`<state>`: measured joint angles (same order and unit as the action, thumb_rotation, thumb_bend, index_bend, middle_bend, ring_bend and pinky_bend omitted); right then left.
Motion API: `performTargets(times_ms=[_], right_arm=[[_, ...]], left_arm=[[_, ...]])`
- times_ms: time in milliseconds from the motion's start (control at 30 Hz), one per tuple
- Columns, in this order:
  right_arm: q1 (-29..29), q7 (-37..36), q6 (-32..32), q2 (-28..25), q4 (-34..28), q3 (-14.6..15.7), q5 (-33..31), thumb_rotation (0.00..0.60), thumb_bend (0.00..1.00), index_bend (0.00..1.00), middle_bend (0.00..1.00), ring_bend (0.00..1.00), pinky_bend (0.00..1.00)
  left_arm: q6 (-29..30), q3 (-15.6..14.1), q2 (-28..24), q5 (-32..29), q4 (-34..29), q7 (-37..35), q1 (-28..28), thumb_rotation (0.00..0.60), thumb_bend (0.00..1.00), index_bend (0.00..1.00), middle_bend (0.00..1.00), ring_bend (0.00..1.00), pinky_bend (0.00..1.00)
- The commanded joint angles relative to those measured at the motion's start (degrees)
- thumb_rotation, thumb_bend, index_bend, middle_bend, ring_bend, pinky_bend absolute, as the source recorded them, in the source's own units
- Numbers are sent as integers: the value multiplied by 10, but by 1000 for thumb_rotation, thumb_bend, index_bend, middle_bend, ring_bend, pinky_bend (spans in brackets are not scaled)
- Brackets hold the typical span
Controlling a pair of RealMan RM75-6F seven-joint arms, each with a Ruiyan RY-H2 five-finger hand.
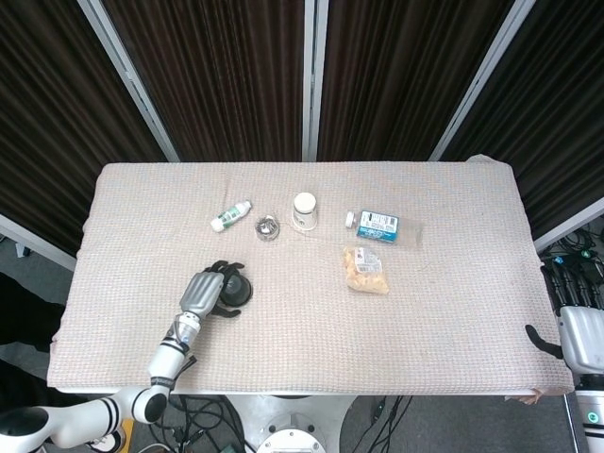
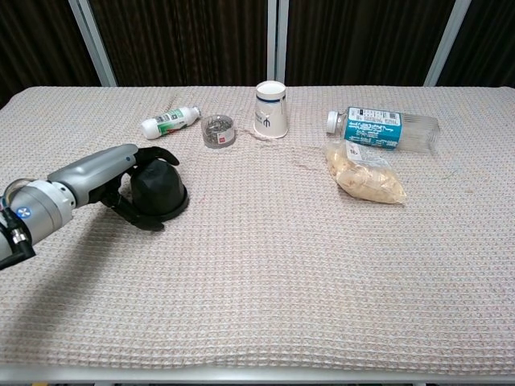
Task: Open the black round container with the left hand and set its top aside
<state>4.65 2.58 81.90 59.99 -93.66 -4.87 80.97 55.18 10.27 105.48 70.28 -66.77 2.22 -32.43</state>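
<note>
My left hand's fingers (image 2: 158,152) are spread and curved around the black round container (image 2: 158,191), dark tips over its domed top and a thumb low at its front, set to grip the lid, I judge; whether they press on it I cannot tell. The container stands upright on the cloth-covered surface (image 2: 273,265), near its left front. The left hand (image 2: 113,173) reaches in low from the left, forearm nearly level, while my right hand (image 1: 578,337) hangs beyond the surface's right edge.

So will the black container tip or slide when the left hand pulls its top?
Tipping looks unlikely: the container is squat, with a flared base flat on the cloth. The textured cloth probably resists sliding. Its domed top may be slippery where the left hand wraps it.
</note>
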Motion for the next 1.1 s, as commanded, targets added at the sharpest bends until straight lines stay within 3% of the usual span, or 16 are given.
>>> performTargets(times_ms=[33, 667, 967, 1100], right_arm=[[0, 0, -1, 0, 0, 0, -2, 600, 153, 10, 4, 0, 0], [2, 4, -11, 0, 0, 0, -12, 600, 153, 10, 3, 0, 0], [2, 2, -17, 1, 5, 0, -17, 600, 152, 10, 3, 0, 0], [2, 1, -16, 2, 7, 0, -18, 600, 152, 10, 3, 0, 0]], left_arm=[[-1, 0, 2, -2, 2, -1, -1, 600, 0, 177, 281, 147, 272], [13, 10, 5, -16, -2, 10, -4, 600, 152, 227, 412, 243, 344], [32, 20, -24, -15, -54, 10, 0, 600, 227, 387, 452, 274, 376], [30, 27, -52, -22, -92, 25, -4, 600, 230, 413, 462, 285, 387]])
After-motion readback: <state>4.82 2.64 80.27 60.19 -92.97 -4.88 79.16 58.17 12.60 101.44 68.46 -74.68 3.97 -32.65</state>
